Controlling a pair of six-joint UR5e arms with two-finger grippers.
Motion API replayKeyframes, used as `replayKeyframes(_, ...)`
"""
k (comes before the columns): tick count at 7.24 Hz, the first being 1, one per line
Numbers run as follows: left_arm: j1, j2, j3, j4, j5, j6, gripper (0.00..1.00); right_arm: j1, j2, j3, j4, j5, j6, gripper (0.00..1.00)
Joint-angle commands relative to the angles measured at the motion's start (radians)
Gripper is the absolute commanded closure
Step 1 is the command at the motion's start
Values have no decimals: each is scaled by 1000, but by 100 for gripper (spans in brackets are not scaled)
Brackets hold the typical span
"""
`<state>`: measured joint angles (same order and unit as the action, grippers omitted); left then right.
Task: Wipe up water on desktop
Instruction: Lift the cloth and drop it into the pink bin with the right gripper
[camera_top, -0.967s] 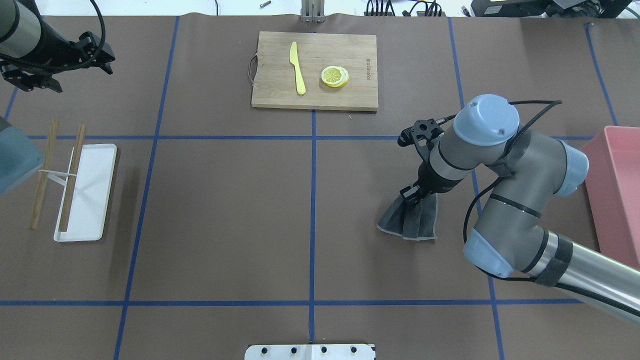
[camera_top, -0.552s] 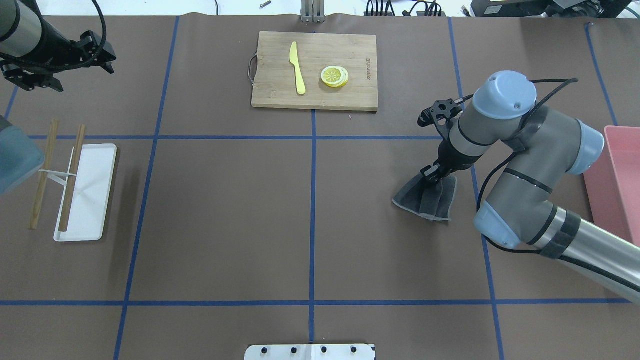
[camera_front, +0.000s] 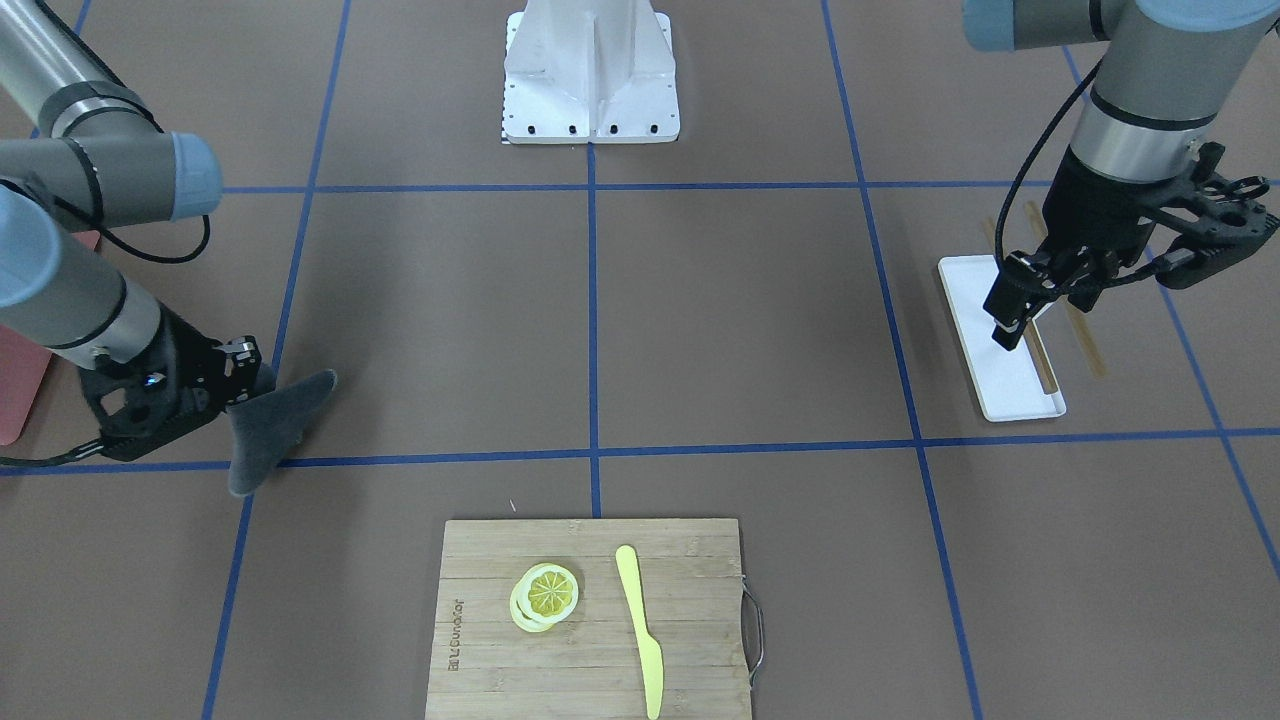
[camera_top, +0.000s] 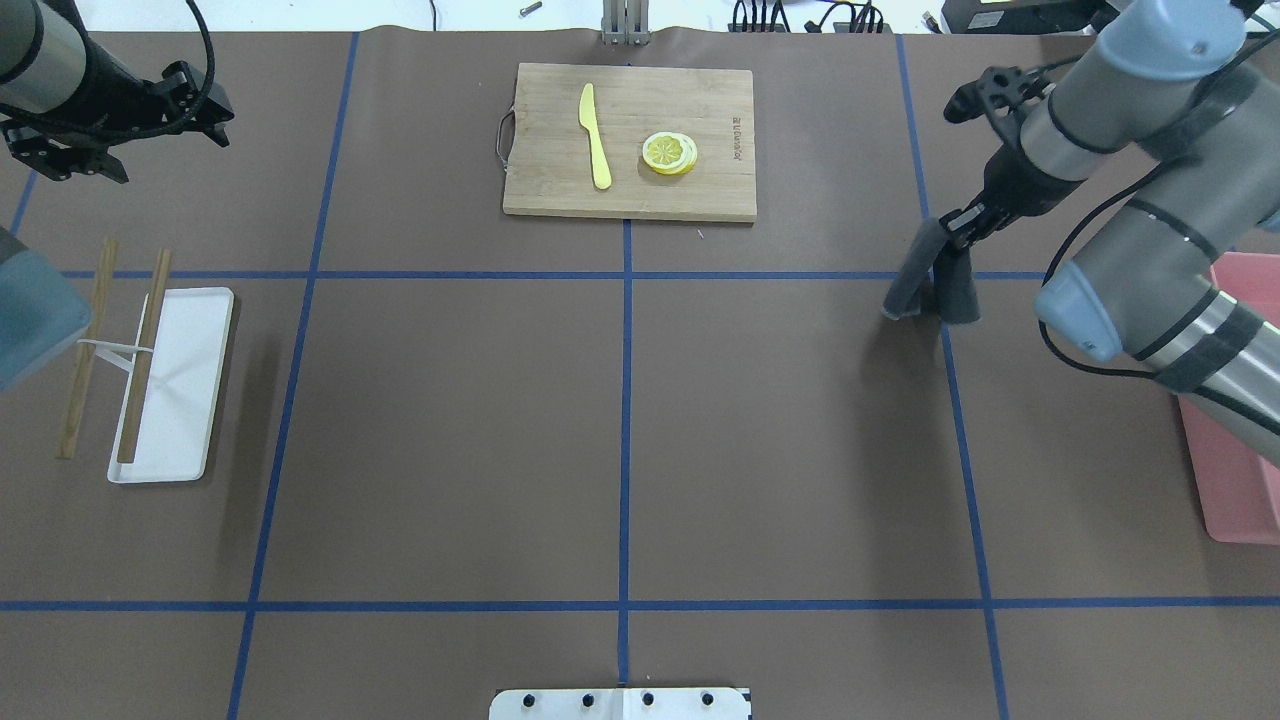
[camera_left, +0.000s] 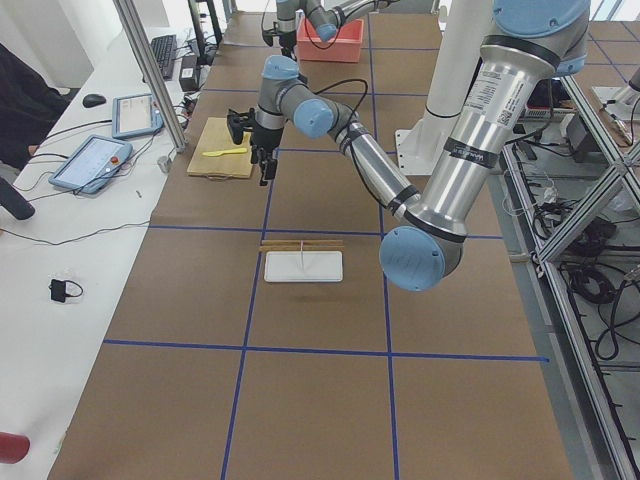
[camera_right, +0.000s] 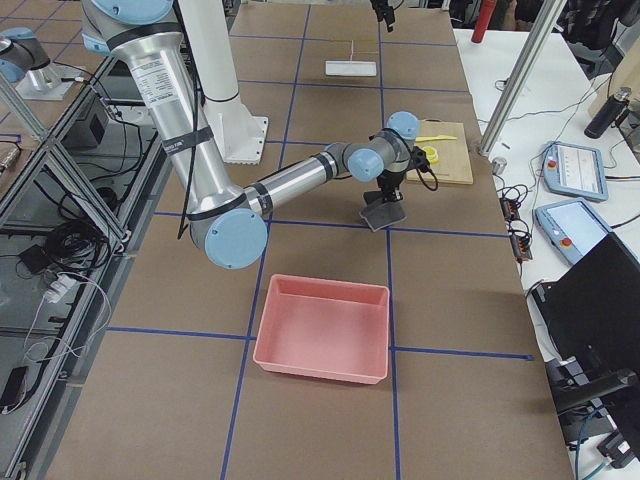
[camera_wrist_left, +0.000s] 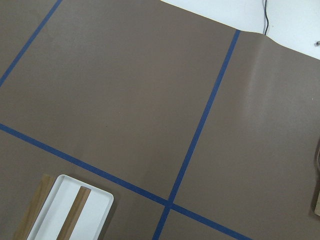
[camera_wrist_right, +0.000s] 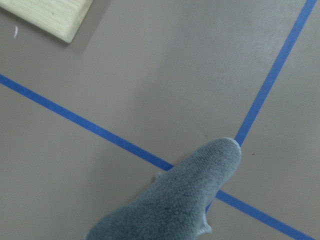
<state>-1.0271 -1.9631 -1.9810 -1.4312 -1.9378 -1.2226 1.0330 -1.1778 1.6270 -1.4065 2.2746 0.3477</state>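
Since a second earlier, the right tool (camera_top: 957, 232) had swung away from the robot and outward to its right, carrying the grey cloth (camera_top: 930, 285) from the open middle of a taped rectangle to a crossing of the blue tape (camera_top: 625, 430).

Nearest the robot, the bench (camera_top: 450, 430) lay with its long axis running across from the robot's left to its right. On its left part sat a white tray (camera_top: 190, 400) with its length running near to far. Two wooden sticks (camera_top: 145, 350) lay the same way, one on the tray's outer edge, the other on the bench just beside it. At the right edge stood a pink bin (camera_right: 320, 330).

Farther out, the right tool's jaws were clamped on the top of the cloth. The cloth hung down in two folds, its long axis sloping from the tool toward the robot. Its lower end sat at the tape crossing; whether it pressed on the bench could not be told.

Farther still, the left tool (camera_front: 1010, 318) hung above the bench on the robot's left, holding nothing that showed; its jaws were wide apart.

At the far edge lay a cutting board (camera_top: 630, 195) bearing a yellow knife (camera_top: 595, 135), blade pointing away, and lemon slices (camera_top: 670, 153) beside it.
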Motion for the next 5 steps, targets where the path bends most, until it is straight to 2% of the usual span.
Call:
replayKeyframes(1,-1,4,-1,0,-1,0,2,193,-52,104,-9,74,-3,100)
replayKeyframes(2,-1,4,-2,0,-1,-1,2,285,-150,166,-14,92,-7,100)
replayKeyframes(3,-1,4,-4,0,-1,-2,2,377,-224,178,-14,147,-45,100)
replayKeyframes(5,-1,4,-7,0,-3,-2,2,471,-417,230,-14,180,-161,100)
